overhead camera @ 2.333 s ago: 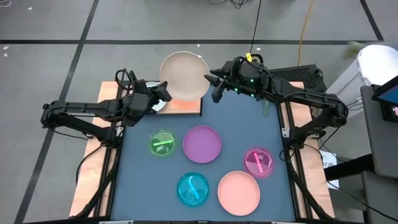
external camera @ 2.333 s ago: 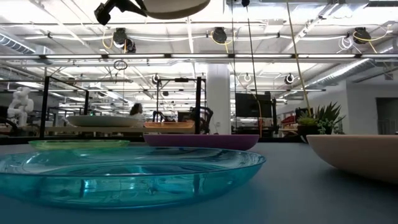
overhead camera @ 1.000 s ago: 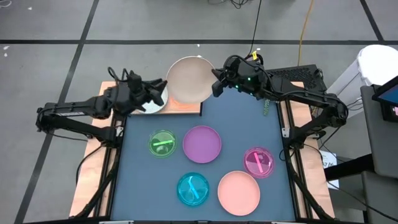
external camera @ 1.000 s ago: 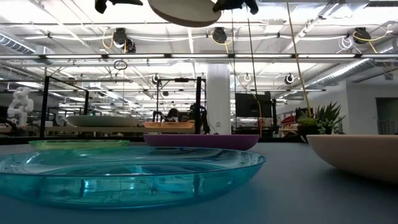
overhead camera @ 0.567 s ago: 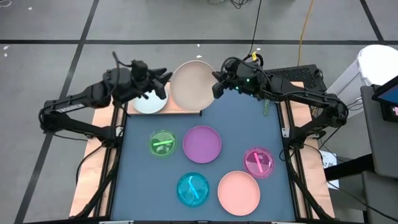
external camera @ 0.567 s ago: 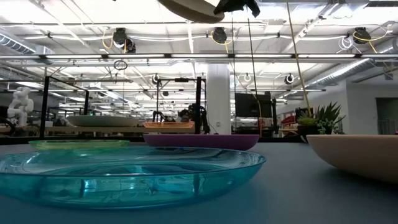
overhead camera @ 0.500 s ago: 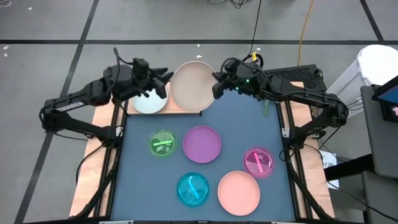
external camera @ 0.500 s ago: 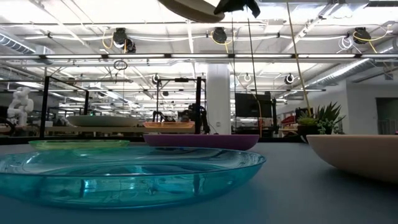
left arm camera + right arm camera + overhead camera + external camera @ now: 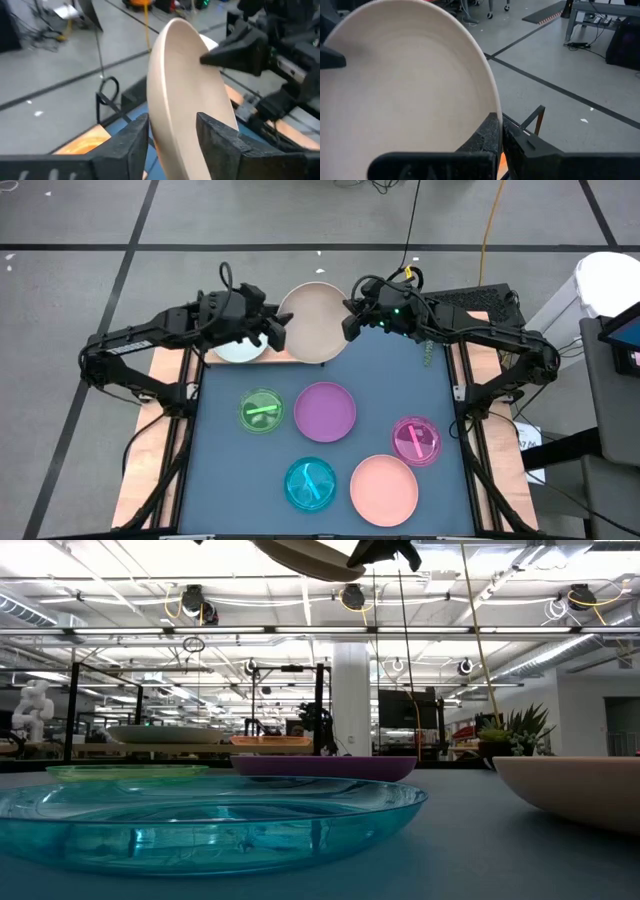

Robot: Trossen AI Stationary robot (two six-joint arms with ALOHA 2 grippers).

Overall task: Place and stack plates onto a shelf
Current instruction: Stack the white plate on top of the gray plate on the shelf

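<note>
Cream plate (image 9: pixel 312 322) is in the air over the shelf (image 9: pixel 300 356) at the far edge of your bench (image 9: pixel 400 395). Your right claw (image 9: pixel 349 323) is pinched shut on its rim on the side away from the pale plate (image 9: pixel 238 349). Your left claw (image 9: pixel 281 332) is at the opposite rim, fingers spread either side of the edge; you can't tell if they touch it. The pale plate lies on the shelf under the left arm, just beside the cream plate. Nearer you than the shelf, on the bench: green plate (image 9: pixel 261 411), purple plate (image 9: pixel 325 411), magenta plate (image 9: pixel 416 440), teal plate (image 9: pixel 310 484), salmon plate (image 9: pixel 384 488), all well apart from the cream one.
</note>
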